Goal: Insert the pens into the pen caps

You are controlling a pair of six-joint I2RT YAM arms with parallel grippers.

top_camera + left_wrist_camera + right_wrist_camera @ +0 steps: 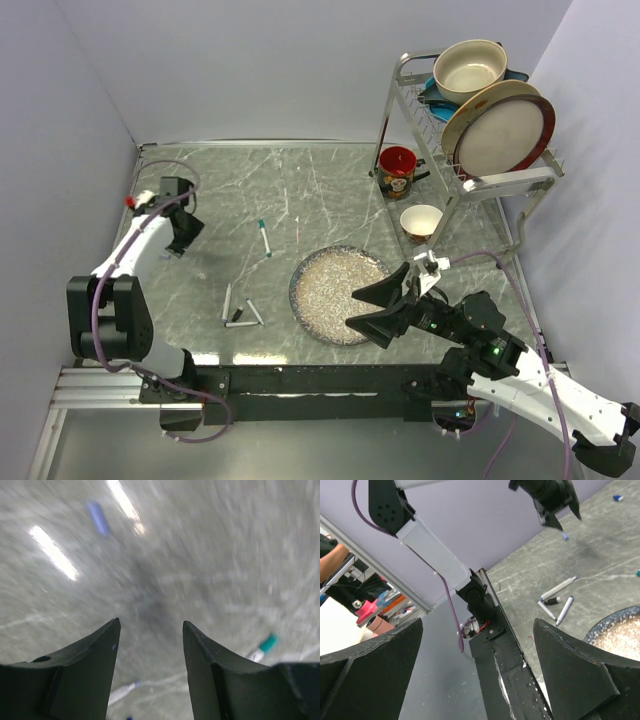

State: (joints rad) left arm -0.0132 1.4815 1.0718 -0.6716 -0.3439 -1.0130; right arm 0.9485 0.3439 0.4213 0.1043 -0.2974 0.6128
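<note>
I find the left gripper (183, 232) parted and holding nothing, the right gripper (372, 305) wide apart. One pen (264, 238), at twelve o'clock of the others, looks teal-capped, though small here. Uncapped pens (227, 301) lie at nine o'clock of the plate (325, 285); the blue cap (97, 517) lies loose.

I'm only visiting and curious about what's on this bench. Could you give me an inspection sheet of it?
Surface: grey marbled table, no spills seen.
Job's things: teal pen lies alone; other pens clustered left of the plate; blue cap loose.
Clutter: plate, red mug, white cup, rack holding dishes.
Grippers: left fingers apart, empty; right fingers wide, empty, over the plate.
Cables: purple cable along each arm.
Surroundings: lilac walls.
</note>
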